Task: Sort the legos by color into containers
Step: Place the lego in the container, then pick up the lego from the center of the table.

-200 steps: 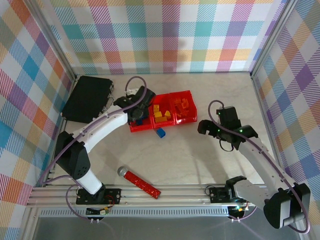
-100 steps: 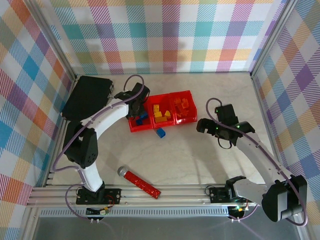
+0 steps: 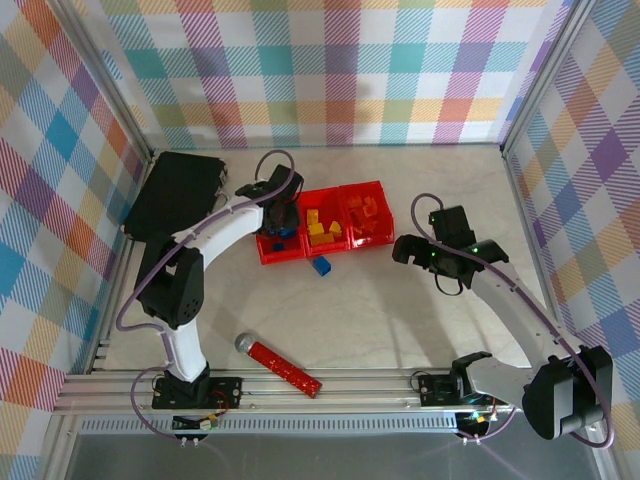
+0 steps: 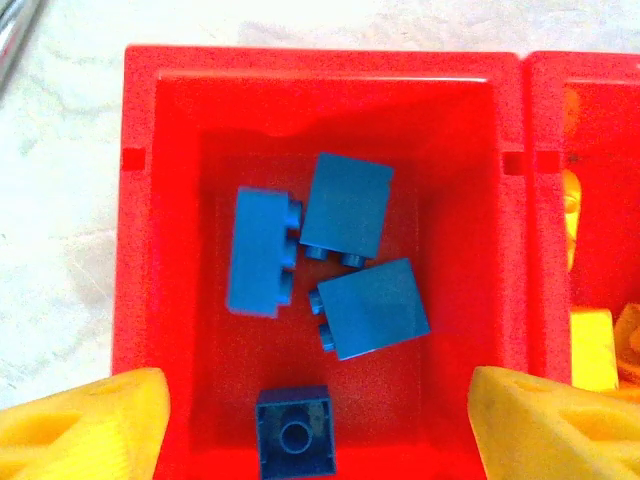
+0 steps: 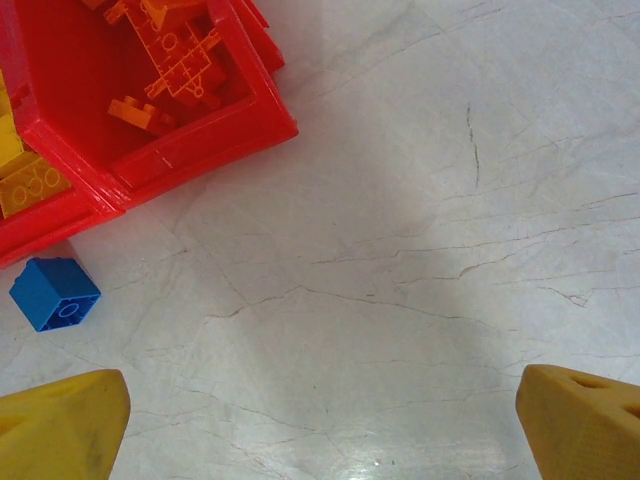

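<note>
The pale marbled table [image 3: 380, 300] is carrying everything, with a flat black case [image 3: 175, 197] lying at its far left.

The containers [image 3: 300, 254], three joined red bins, are sitting mid-table just right of the case. The left gripper [image 3: 280, 215] is hovering over the leftmost bin [image 4: 140, 250], its yellow fingers [image 4: 85, 425] spread wide and gripping nothing. The right gripper [image 3: 415, 252] is hanging over bare table to the right of the tray, and its fingers [image 5: 60, 420] are likewise standing far apart and empty.

A long red studded bar [image 3: 285, 367] with a grey round end [image 3: 243, 343] is lying slantwise near the arm bases, well apart from the tray.

Four blue legos [image 4: 347, 210] are resting in the leftmost bin. One dark one [image 4: 295, 430] is sitting between the left fingertips, touched by neither. Yellow legos [image 3: 320, 228] are filling the middle bin and orange legos [image 5: 170, 60] the right one. A single blue brick [image 5: 55, 293] is lying on the table just in front of the tray's near wall. Any moulded lettering on the studs is showing too small to read.
</note>
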